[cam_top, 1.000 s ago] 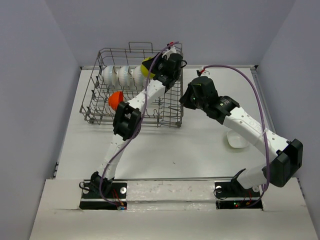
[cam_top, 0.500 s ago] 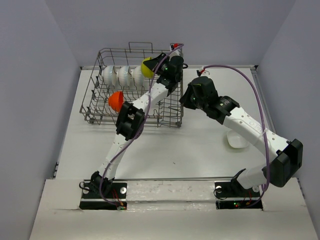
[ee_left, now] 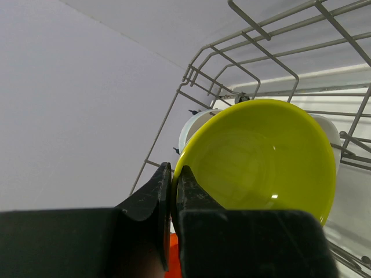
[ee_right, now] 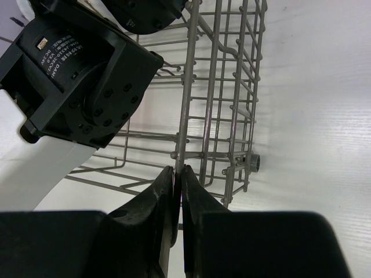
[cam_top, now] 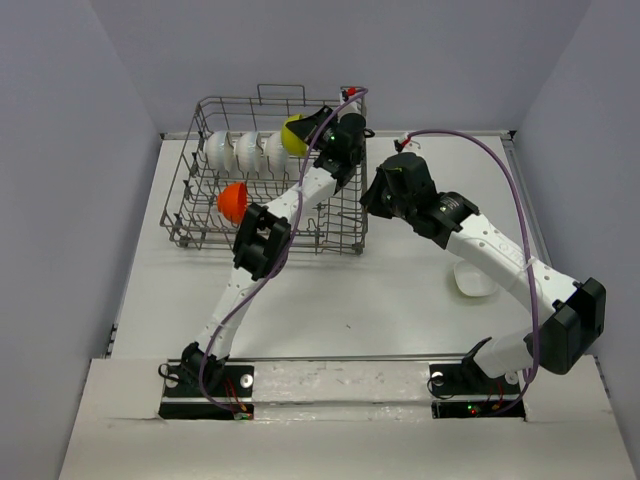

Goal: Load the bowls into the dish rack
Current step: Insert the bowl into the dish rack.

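The grey wire dish rack [cam_top: 250,98] stands at the back left. In its back row stand three white bowls [cam_top: 248,150], and an orange bowl [cam_top: 232,202] sits lower at the left. My left gripper [cam_top: 312,135] is over the rack's back right part, shut on the rim of a yellow bowl [cam_top: 293,135]. In the left wrist view that yellow bowl [ee_left: 261,162] stands on edge in front of a white bowl [ee_left: 194,124], its rim pinched in the left gripper [ee_left: 174,174]. My right gripper [ee_right: 178,174] is shut on the top rail of the dish rack [ee_right: 232,75] at its right side.
One white bowl [cam_top: 475,280] lies on the table at the right, beside my right arm's forearm. The left arm's joint housing [ee_right: 81,75] fills the upper left of the right wrist view, close to the rack's wall. Grey walls enclose the table.
The left arm's elbow and wrist have shifted slightly right, with the yellow bowl still held. The right arm has not moved.
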{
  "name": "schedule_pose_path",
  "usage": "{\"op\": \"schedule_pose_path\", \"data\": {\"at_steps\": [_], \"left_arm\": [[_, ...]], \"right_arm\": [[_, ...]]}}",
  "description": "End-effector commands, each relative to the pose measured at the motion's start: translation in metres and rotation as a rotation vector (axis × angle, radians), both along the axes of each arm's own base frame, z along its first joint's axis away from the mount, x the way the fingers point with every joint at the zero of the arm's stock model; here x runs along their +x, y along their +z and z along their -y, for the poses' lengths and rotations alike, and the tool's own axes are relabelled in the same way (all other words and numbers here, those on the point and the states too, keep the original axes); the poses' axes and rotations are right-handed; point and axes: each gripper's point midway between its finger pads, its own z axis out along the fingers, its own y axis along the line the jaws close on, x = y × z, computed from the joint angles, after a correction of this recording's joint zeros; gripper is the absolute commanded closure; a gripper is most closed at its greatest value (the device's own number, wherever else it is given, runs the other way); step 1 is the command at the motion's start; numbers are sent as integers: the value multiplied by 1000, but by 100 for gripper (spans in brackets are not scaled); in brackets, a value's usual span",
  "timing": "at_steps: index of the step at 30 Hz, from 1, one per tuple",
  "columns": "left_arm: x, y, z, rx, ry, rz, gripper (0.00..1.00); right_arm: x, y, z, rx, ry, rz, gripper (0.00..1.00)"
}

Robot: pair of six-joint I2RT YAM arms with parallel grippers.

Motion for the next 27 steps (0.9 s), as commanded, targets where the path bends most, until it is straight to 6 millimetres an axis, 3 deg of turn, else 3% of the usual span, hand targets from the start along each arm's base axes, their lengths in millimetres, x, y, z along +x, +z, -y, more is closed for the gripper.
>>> {"op": "schedule_pose_path", "data": {"at_steps": [1, 11, 19, 21, 22, 24, 27], "left_arm": [[-1, -2, 10, -20, -6, 29, 100], [4, -12, 14, -33, -29, 35, 100], [5, -6, 15, -58, -51, 49, 100], [5, -6, 16, -69, -63, 47, 100], [5, -6, 15, -81, -63, 54, 100], [5, -5, 13, -81, -62, 49, 100], [5, -3, 12, -86, -61, 52, 100]], "right_arm": [[1, 22, -1, -3, 27, 68, 99], [-4, 25, -2, 5, 55, 78, 99], [-6, 33, 2, 9, 47, 98, 99], [-6, 35, 5, 9, 34, 105, 93], [-7, 42, 9, 11, 15, 120, 83], [-8, 49, 16, 3, -8, 130, 75], [-8, 71, 26, 5, -47, 170, 67]]}}
